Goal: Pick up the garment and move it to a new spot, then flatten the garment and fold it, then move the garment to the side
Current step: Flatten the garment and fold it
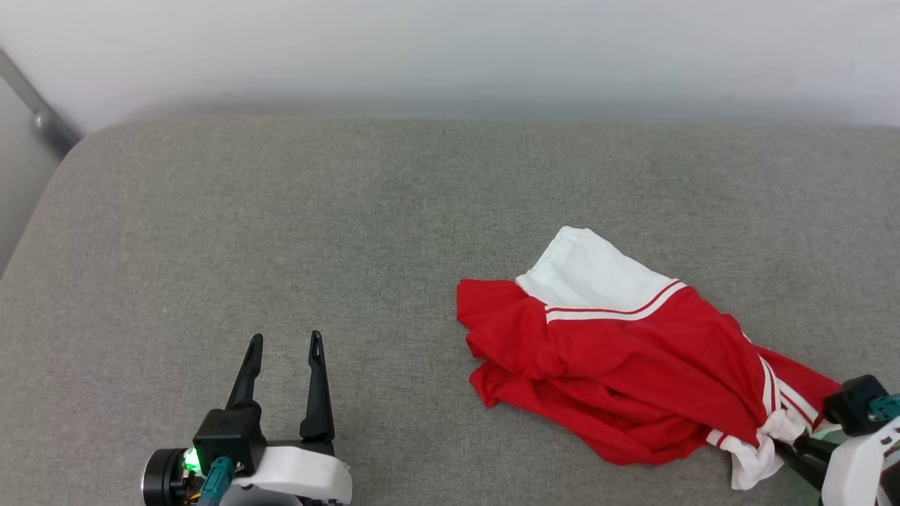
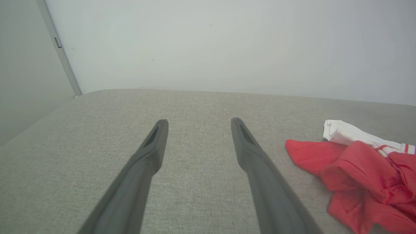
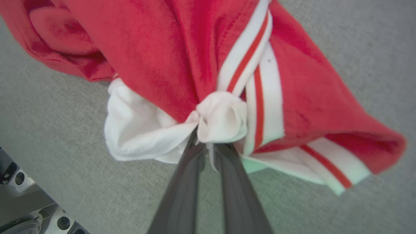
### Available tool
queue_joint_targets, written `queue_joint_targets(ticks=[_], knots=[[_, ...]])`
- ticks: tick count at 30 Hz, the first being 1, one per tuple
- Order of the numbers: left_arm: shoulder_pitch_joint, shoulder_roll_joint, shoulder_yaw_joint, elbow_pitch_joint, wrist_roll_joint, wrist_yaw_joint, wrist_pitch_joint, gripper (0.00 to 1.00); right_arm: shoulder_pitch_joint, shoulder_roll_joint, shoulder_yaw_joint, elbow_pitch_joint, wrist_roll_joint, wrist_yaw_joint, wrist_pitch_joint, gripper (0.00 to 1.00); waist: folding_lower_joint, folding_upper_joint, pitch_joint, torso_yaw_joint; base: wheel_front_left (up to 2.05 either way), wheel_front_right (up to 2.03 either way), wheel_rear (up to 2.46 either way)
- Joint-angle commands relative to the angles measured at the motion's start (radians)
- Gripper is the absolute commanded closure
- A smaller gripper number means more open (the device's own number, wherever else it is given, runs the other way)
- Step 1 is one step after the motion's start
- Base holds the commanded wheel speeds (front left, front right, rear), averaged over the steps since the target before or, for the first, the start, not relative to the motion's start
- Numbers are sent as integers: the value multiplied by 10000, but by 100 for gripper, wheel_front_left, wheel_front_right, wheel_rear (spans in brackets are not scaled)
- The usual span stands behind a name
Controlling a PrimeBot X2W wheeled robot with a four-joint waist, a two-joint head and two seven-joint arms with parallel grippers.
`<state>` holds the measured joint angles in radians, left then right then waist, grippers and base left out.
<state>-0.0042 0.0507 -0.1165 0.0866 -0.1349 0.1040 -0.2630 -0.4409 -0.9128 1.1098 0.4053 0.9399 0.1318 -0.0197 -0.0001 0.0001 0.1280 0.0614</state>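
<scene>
The garment (image 1: 633,365) lies crumpled on the right half of the grey padded surface (image 1: 281,211), red with a white sleeve on top and red-striped white trim. My right gripper (image 1: 786,441) comes in from the lower right corner. In the right wrist view its fingers (image 3: 182,188) stand close together, pinching a bunched white fold of the garment (image 3: 162,48) at their tips. My left gripper (image 1: 286,339) rests open at the lower left, well apart from the cloth. In the left wrist view nothing sits between the left gripper (image 2: 198,122) fingers, and the garment (image 2: 357,169) is off to the right.
A pale wall (image 1: 450,49) runs behind the padded surface, with a grey metal bar (image 1: 42,116) at the upper left corner. Part of my own base (image 3: 19,208) shows at the lower left of the right wrist view.
</scene>
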Motion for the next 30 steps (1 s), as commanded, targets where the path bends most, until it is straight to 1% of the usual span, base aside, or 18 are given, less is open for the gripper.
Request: queue_joint_targets(ticks=[1,3,4,8,11,13,16,18,21,23,25,26,28,30], knots=[[92,-6,36,8,41,-42,-26,0,182,26,-246,160,-161,-21,-214,0,1,-1,-150,-82,0,0,0],[188,-10,33,57,28,-65,-26,0,325,77,-825,252,-337,-18,-711,0,1,-1,-317,-140,0,0,0],[242,-7,54,89,68,-134,-26,0,544,66,-1394,291,-651,-18,-1109,0,1,-1,-492,-216,0,0,0],[152,12,131,166,267,-334,-26,0,1069,183,-2956,193,-1248,-18,-1800,0,1,-1,-767,-409,0,0,0],[-150,183,213,231,411,-523,-26,0,1540,520,-4407,-13,-1956,-18,-2105,0,1,-1,-888,-581,0,0,0],[-368,334,225,389,512,-700,-26,0,1891,929,-5601,-195,-2646,-18,-2253,0,1,-1,-922,-688,0,0,0],[-990,646,221,743,647,-947,-26,0,2578,1950,-7463,-781,-3914,-16,-2384,0,1,-1,-961,-849,0,0,0],[-1486,903,113,1153,741,-1161,-7,0,3122,2788,-8647,-1390,-4847,-16,-2412,0,1,-1,-987,-930,0,0,0],[-2517,1182,-75,1653,831,-1535,317,0,3941,4162,-9966,-2479,-6018,-18,-2425,0,1,-1,-946,-1057,0,0,0],[-3227,1323,-290,1931,865,-1782,686,0,4396,5029,-10529,-3186,-6610,-16,-2432,0,1,-1,-873,-1134,0,0,0],[-4003,1459,-489,2145,806,-1986,1071,0,4761,5794,-10873,-3781,-7006,-16,-2436,0,1,-1,-760,-1224,0,0,0],[-4003,1459,-489,2145,806,-1986,1071,0,4761,5794,-10873,-3781,-7006,-16,-2436,0,1,-1,-760,-1224,0,0,0],[-4806,1571,-772,2361,748,-2146,1508,0,5005,6435,-11073,-4248,-7265,-16,-2440,0,1,-1,-614,-1314,0,0,0],[-5598,1632,-1112,2596,541,-2259,1992,0,5163,6895,-11115,-4594,-7502,-16,-2447,0,1,-1,-418,-1418,0,0,0]])
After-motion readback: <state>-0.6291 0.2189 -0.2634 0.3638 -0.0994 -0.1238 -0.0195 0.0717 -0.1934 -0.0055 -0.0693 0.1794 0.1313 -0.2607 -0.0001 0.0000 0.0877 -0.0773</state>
